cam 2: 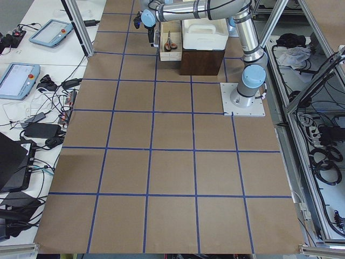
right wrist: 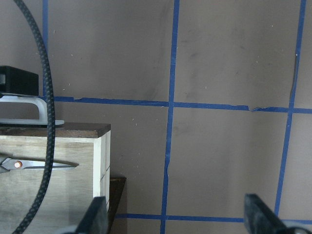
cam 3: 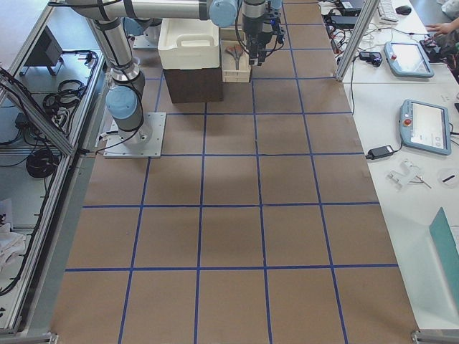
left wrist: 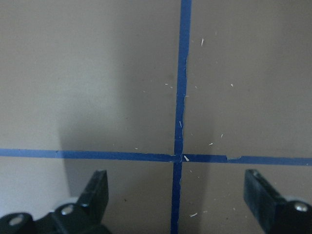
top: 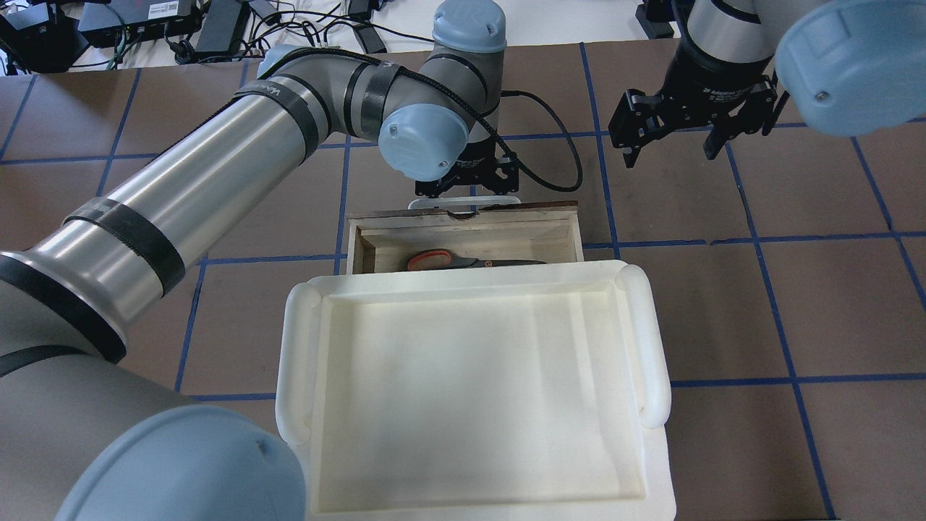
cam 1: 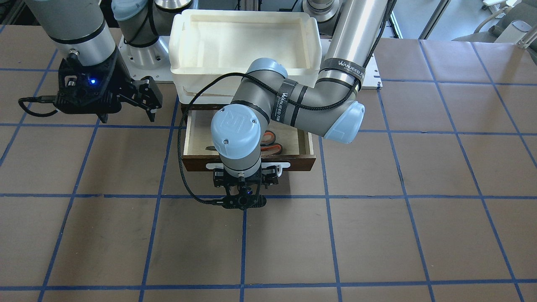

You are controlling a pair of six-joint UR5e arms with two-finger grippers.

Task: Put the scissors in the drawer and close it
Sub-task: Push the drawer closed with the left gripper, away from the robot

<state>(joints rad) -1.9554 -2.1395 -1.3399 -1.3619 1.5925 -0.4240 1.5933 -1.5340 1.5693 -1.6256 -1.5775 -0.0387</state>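
Note:
The dark brown drawer (cam 1: 298, 162) stands pulled open under the white tray, its pale inside showing in the overhead view (top: 463, 230). The scissors (cam 1: 271, 143) lie flat inside it, orange-lined loops and dark blades visible from above (top: 463, 260) and in the right wrist view (right wrist: 39, 165). My left gripper (cam 1: 246, 175) is open and empty, pointing down just outside the drawer's white bar handle (cam 1: 285, 164); its wrist view shows only table between the fingers (left wrist: 97, 187). My right gripper (cam 1: 147, 100) is open and empty, hovering off to the drawer's side (top: 669, 141).
A white plastic tray (top: 296, 362) sits on top of the dark cabinet that holds the drawer and hides the drawer's rear part. The brown table (cam 1: 377, 235) has blue tape grid lines. A black cable (cam 1: 181, 138) loops from the left wrist beside the drawer.

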